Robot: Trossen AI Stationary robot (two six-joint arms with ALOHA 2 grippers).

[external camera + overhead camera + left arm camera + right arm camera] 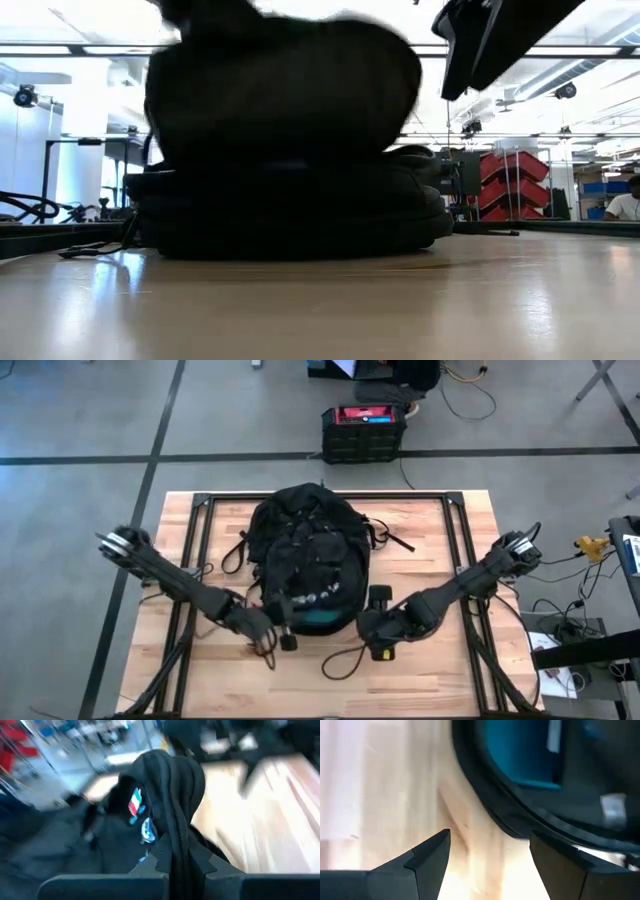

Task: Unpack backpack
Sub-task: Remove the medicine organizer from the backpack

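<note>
Left gripper (175,865) clamped on blurred backpack (305,555) fabric; right gripper (490,852) apart beside it.

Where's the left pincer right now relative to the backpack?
In the high view the left pincer is at the backpack's near edge, left of centre, shut on a fold of its black fabric; the right pincer waits open beside the bag.

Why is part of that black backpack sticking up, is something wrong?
Nothing looks damaged. The left end effector is shut on a fold of the large black fabric backpack, pulling it up. Its straps trail loosely over the wooden table.
</note>
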